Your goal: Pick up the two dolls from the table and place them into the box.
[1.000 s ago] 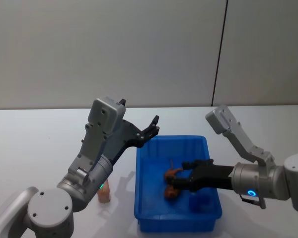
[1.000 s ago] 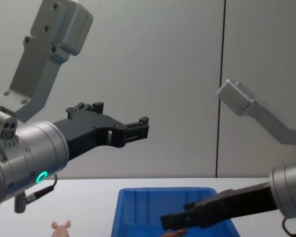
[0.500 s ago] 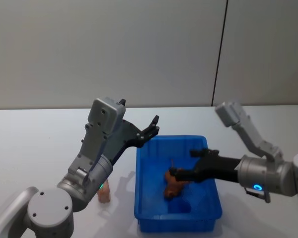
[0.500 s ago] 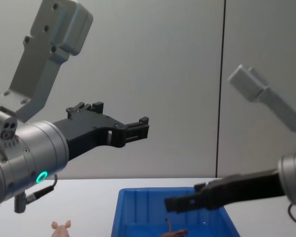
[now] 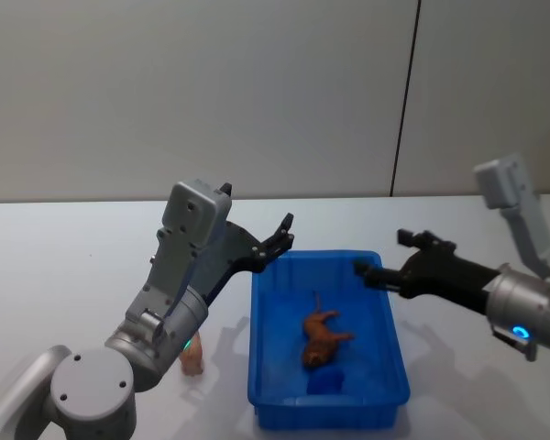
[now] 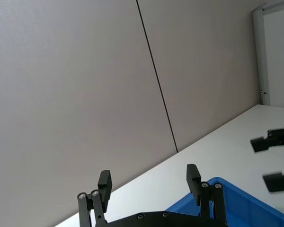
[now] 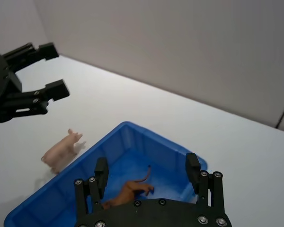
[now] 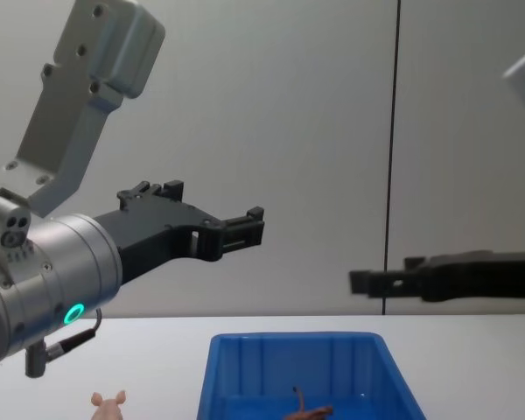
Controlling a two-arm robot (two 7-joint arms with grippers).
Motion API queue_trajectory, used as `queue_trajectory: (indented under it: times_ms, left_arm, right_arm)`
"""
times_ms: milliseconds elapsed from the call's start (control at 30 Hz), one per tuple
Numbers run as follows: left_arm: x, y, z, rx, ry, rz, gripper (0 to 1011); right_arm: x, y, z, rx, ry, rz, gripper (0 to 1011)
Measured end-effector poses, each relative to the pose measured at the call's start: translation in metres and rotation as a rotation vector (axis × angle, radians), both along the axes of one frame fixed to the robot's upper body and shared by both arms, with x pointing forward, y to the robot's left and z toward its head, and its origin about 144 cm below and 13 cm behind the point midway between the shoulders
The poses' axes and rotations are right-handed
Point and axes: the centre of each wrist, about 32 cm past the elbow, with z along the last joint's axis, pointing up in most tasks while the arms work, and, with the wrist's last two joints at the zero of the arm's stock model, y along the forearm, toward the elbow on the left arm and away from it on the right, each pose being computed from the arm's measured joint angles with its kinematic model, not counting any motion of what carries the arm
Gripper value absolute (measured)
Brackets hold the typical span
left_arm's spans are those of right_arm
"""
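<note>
The brown-orange doll [image 5: 323, 337] [image 7: 129, 191] [image 8: 308, 409] lies on the floor of the blue box [image 5: 257, 348] [image 7: 146, 146] [image 8: 271, 359]. The pale pink doll [image 5: 192, 359] [image 7: 61, 150] [image 8: 109, 404] stands on the white table [image 5: 73, 266] just left of the box. My right gripper [image 5: 381, 254] [image 7: 146, 163] [image 8: 383, 271] hovers open and empty above the box's far right corner. My left gripper [image 5: 284, 236] [image 6: 149, 175] [image 8: 249, 229] hangs open and empty in the air over the box's far left corner, well above the pink doll.
The box sits near the table's front edge. Bare white tabletop stretches to the left, behind and to the right of it. A grey wall with a dark vertical seam [image 5: 403, 101] stands behind the table.
My right gripper has let go of the brown doll, risen out of the box and drawn back to the right. The doll stays on the box floor. The left arm has not moved.
</note>
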Motion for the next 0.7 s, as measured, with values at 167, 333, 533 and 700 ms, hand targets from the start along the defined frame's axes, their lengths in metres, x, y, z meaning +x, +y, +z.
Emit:
queue_trajectory:
  times_ms: [167,333,533,700]
  left_arm:
    - [0.0,0.0,0.0,0.0,0.0,0.0,1001]
    - [0.0,0.0,0.0,0.0,0.0,0.0,1001]
    - [0.0,0.0,0.0,0.001,0.0,-0.001,1001]
    - [0.0,0.003,0.003,0.01,0.003,-0.005,1001]
  right_arm:
    - [-0.01,-0.012,-0.001,0.033,-0.033,-0.075,1001]
    - [-0.019,-0.02,-0.001,0.058,-0.055,-0.144,1001]
    - [-0.032,-0.03,-0.003,0.083,-0.076,-0.238,1001]
    - [-0.042,-0.037,-0.006,0.099,-0.088,-0.316,1001]
